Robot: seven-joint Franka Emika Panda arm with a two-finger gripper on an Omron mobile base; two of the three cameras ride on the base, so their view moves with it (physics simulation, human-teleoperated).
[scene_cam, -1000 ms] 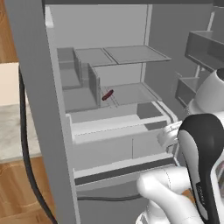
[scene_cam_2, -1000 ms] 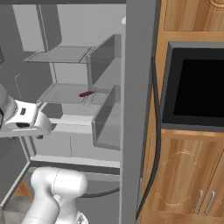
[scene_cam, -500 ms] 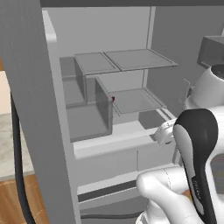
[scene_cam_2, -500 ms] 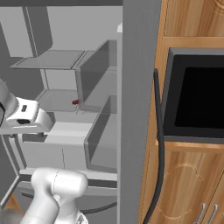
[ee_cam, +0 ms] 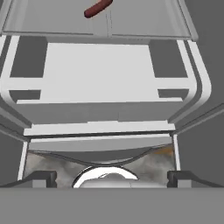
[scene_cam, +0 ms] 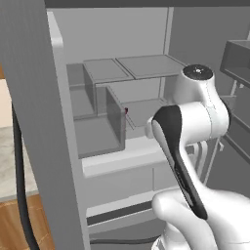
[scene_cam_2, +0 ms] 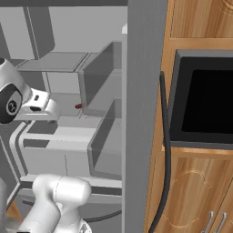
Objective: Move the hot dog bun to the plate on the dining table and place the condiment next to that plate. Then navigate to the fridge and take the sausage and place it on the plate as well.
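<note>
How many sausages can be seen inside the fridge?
1. The sausage lies on a grey shelf of the fridge, beside a grey partition. Others may be hidden behind the partitions or the arm.

My fridge [scene_cam: 29,122] is plain grey all over, its shelves [scene_cam: 132,66] a paler flat grey and its lower drawer fronts [ee_cam: 100,76] near white. The sausage [ee_cam: 97,8] is a smooth dark red-brown, unpatterned. To my right, the cabinet [scene_cam_2: 200,191] is warm orange-brown wood with visible grain, framing a black oven window [scene_cam_2: 210,107] with a dark grey surround.
</note>
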